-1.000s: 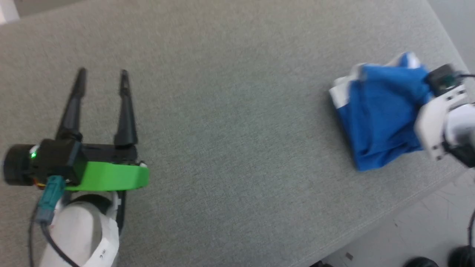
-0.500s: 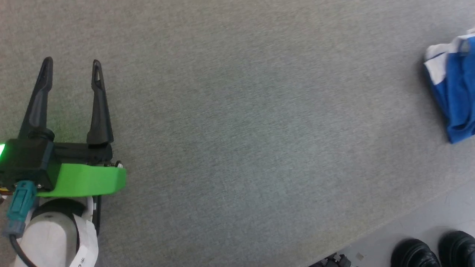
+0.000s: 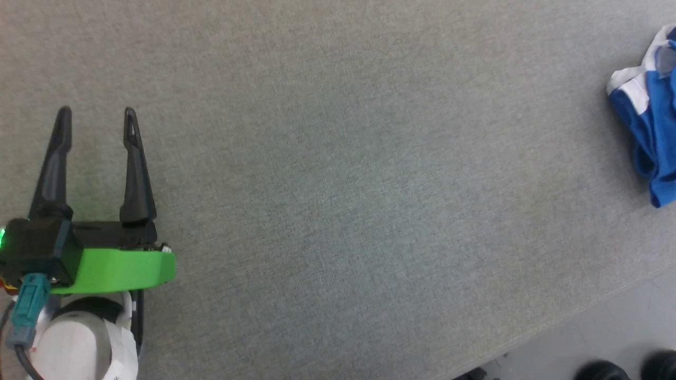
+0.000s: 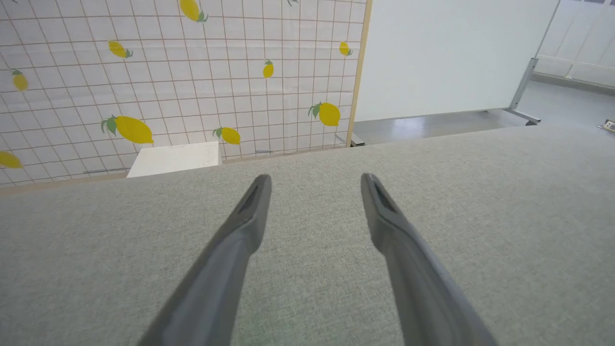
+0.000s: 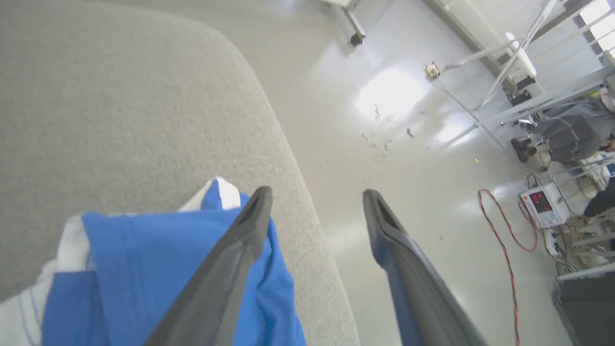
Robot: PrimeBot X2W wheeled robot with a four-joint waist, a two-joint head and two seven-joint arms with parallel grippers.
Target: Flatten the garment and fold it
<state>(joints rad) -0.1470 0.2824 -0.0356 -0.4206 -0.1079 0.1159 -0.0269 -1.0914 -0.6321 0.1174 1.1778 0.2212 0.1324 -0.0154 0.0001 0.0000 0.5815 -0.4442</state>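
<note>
Bunched garment (image 3: 655,132), grey table (image 3: 343,184) corner, shoes (image 3: 599,370) beyond

I inspect a robotics test lab: grey fabric-covered counter (image 3: 338,158), polished pale floor (image 5: 408,144), red-digit meter (image 5: 540,204) among cables, white partition (image 4: 447,53), lemon-print backdrop (image 4: 168,72).

Matt cloth beside smooth plastic.
The table (image 3: 338,184) wears grey woven fabric, matt and slightly coarse; the garment (image 3: 652,132) is soft blue jersey with white trim. The left gripper (image 3: 96,112) has matt dark plastic fingers (image 3: 138,179) on a smooth green plastic mount (image 3: 116,269); the floor (image 5: 408,144) shines glossy.
</note>
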